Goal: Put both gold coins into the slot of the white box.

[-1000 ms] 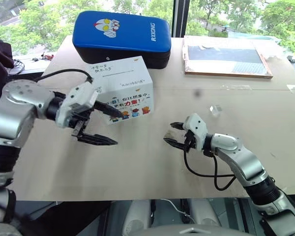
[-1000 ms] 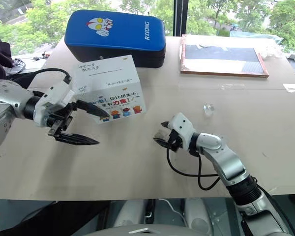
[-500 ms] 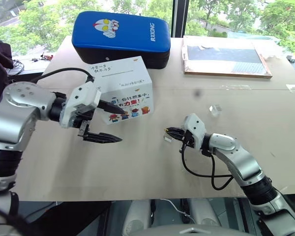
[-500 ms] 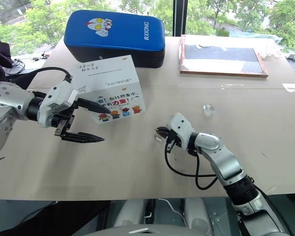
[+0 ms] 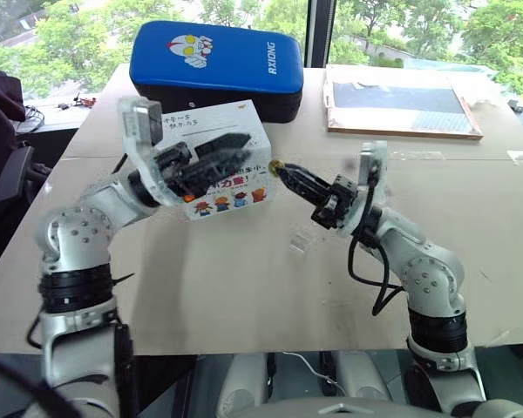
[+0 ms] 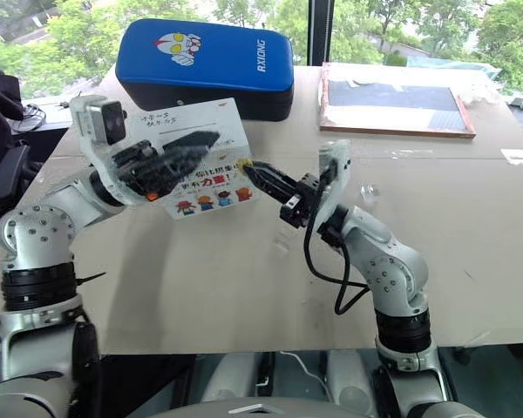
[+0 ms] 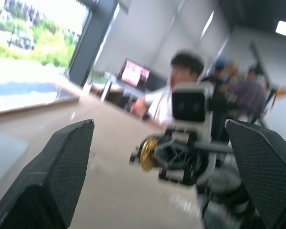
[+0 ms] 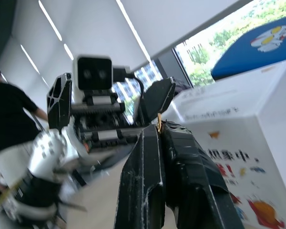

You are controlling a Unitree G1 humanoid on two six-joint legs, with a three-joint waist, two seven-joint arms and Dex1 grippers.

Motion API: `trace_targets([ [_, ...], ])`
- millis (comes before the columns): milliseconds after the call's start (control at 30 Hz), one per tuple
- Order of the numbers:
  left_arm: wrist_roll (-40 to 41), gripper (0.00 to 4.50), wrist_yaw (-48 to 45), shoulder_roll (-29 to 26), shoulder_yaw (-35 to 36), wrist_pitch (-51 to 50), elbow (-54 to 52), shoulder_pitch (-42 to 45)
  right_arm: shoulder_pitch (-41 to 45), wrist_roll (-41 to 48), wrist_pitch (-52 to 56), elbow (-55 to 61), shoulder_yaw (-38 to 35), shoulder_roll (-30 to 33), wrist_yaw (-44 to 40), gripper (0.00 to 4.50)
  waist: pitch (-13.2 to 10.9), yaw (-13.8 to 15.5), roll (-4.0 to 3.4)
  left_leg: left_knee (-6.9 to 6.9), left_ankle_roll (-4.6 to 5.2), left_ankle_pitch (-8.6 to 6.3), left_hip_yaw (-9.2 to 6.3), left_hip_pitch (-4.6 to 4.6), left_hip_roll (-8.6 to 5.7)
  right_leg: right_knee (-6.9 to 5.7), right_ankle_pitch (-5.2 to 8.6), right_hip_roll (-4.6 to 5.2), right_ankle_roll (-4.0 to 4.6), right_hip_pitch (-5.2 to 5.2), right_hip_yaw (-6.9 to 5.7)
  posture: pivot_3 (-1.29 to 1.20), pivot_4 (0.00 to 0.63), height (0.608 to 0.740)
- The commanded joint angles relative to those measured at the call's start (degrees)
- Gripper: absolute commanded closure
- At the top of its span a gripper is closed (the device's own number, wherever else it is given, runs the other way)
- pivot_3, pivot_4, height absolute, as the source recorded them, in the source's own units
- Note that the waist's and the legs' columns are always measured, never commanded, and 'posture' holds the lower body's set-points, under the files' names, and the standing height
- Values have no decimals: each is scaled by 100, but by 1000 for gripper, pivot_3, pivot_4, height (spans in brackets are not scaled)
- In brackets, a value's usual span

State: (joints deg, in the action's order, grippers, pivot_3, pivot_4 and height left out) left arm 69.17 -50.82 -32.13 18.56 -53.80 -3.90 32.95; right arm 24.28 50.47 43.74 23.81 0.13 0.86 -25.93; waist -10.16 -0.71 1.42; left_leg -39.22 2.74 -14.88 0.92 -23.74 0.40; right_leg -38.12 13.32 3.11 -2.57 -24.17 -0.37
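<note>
We had one gold coin (image 5: 275,165) pinched edge-on between the pressed-together fingers of the right gripper (image 5: 283,169), lifted off the bench (image 5: 244,287) and held just beside the printed side of the white box (image 5: 222,152). The left gripper (image 5: 218,152) hung with its fingers spread wide in front of the same box, facing the right gripper and holding nothing (in its wrist view the coin showed as a gold disc at the tip of the opposite gripper). The slot (image 5: 211,125) on the box top looked unobstructed, and we could not tell whether any coin had gone in. We could not make out the second coin anywhere on the bench. We judged the task at an early stage: one coin in hand and not yet over the slot, the other still to be found and dropped.
</note>
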Motion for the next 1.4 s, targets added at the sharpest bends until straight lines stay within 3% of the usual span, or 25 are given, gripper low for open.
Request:
trace_targets([
  [33,868,0,884,551,320,9,-330,29,188,766,148,330,-178,-171,313,4444,1,2,-1,0,-1,1,0,0,-2,0,0,2,0,0,0,0,150,740],
  [200,1519,0,1479,981,298,-38,-618,-160,366,1056,161,298,-163,-209,647,4444,2,-19,-2,1,-5,3,0,1,-4,0,-1,2,0,1,4,0,150,740],
  [333,1655,1582,1581,963,180,-72,-725,-302,492,1233,147,296,-140,-203,815,4500,3,-17,-4,4,-4,3,1,4,-4,-2,0,-7,1,0,0,0,150,740],
  [800,1504,1582,1353,942,-31,40,-593,-320,607,1406,92,234,8,-41,811,4500,3,-8,-4,3,-3,2,3,3,-10,2,0,-11,1,2,3,0,150,740],
  [967,1568,3841,1267,922,-41,15,-647,-419,554,1396,82,266,86,-27,806,4500,3,-8,-4,4,-2,2,3,3,-9,3,0,-11,1,2,4,0,150,740],
  [1033,1580,4425,1237,922,-46,18,-651,-436,561,1413,77,268,99,-35,829,4500,3,-7,-4,4,-2,2,3,3,-9,4,0,-10,1,2,4,0,150,740],
  [1333,1406,4425,1085,823,-26,175,-593,-398,681,1344,18,209,131,-36,922,4500,3,-8,-4,4,-1,1,3,2,-9,5,0,-10,2,2,4,0,150,740],
  [1400,1324,4500,1018,717,46,237,-484,-277,720,1347,56,183,129,23,903,3874,2,-9,-5,4,0,1,3,2,-9,6,0,-11,2,2,4,0,150,740],
])
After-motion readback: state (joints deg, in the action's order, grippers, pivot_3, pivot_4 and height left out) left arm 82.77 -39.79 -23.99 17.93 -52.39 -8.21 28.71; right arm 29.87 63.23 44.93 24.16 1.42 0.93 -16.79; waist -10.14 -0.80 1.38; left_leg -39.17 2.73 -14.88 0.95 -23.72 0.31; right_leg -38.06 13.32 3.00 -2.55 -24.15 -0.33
